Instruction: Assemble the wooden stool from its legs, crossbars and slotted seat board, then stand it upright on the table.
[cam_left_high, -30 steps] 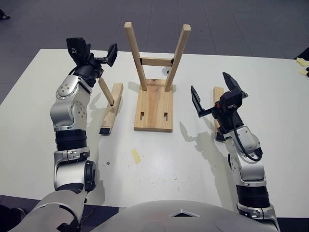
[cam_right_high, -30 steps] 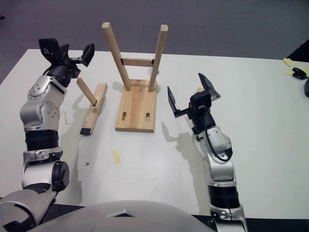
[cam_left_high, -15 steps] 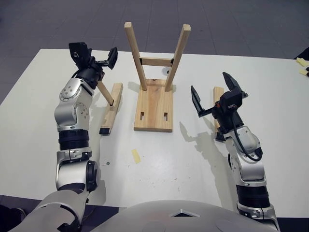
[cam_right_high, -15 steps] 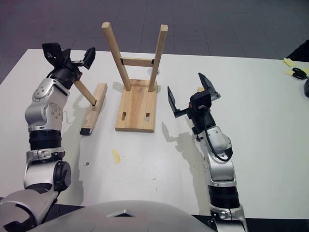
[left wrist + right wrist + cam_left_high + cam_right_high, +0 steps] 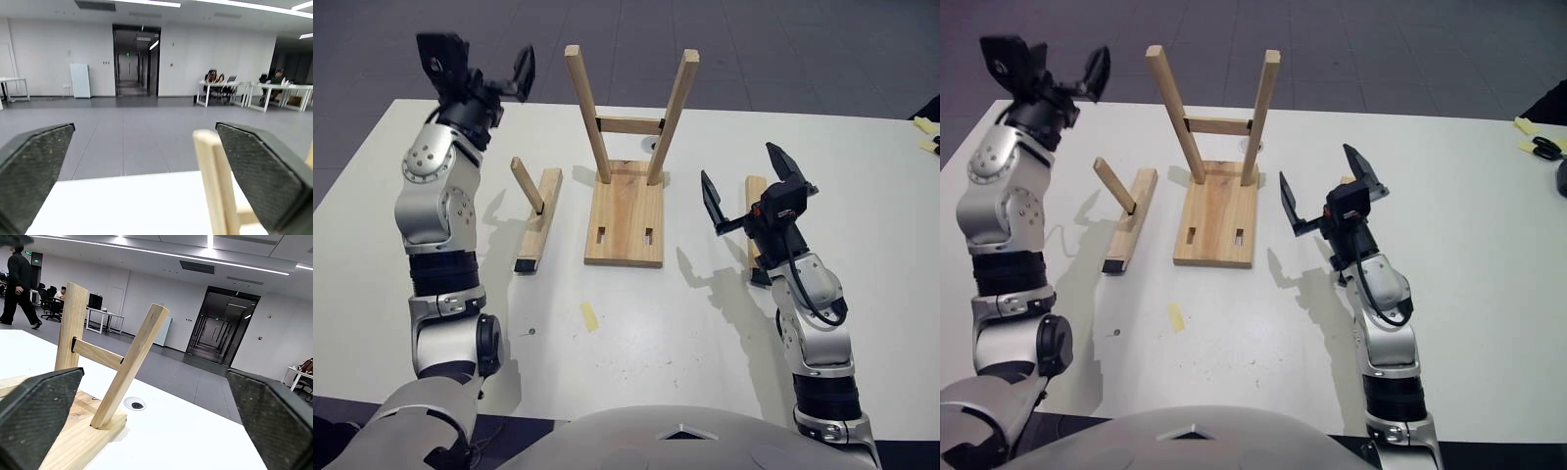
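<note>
The slotted seat board [image 5: 626, 211] lies flat mid-table. Two legs [image 5: 585, 113] rise from its far end, joined by a crossbar [image 5: 629, 125]; its two near slots [image 5: 603, 234] are empty. A loose leg [image 5: 538, 217] with a crossbar stub [image 5: 527, 184] sticking up lies to the board's left. My left gripper [image 5: 480, 67] is open and raised high above the table's far left, holding nothing. Another loose leg [image 5: 756, 188] lies right of the board, partly hidden by my right gripper [image 5: 746, 183], which is open well above it. The right wrist view looks at the standing legs [image 5: 129, 367].
A scrap of yellow tape [image 5: 589, 315] lies on the white table [image 5: 636, 333] in front of the board. A round cable hole [image 5: 649, 145] sits behind the board. Yellow notes [image 5: 927, 127] and scissors [image 5: 1547, 147] lie at the far right edge.
My left arm has lifted up and to the left, away from the loose leg's crossbar stub, its gripper still open. The right arm has not moved.
</note>
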`<state>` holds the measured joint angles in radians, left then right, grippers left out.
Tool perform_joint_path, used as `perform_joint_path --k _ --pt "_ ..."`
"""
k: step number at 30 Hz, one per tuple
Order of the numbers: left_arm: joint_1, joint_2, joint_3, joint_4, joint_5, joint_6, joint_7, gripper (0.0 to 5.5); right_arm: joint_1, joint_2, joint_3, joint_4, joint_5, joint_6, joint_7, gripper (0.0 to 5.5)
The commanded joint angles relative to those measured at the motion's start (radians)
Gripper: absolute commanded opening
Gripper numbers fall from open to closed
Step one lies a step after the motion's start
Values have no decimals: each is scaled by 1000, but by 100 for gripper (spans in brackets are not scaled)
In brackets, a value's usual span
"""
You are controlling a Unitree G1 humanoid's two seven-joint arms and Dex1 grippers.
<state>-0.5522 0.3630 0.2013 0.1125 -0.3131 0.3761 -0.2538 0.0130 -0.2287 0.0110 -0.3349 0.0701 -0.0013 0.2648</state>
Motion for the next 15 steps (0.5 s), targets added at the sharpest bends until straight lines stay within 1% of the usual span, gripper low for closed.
perform_joint_path --k 1,5,12,15 --pt "66 -8 -44 87 56 36 9 536 -6 -4 -13 -22 14 22 1 540" --pt "82 -7 -58 109 74 34 5 536 -18 -10 -25 -20 18 27 3 540" --pt "56 -4 -18 82 52 32 15 536 -22 -5 -18 -11 16 26 4 540" --pt "2 10 0 51 45 46 25 536 -9 0 -15 -15 11 21 -1 540"
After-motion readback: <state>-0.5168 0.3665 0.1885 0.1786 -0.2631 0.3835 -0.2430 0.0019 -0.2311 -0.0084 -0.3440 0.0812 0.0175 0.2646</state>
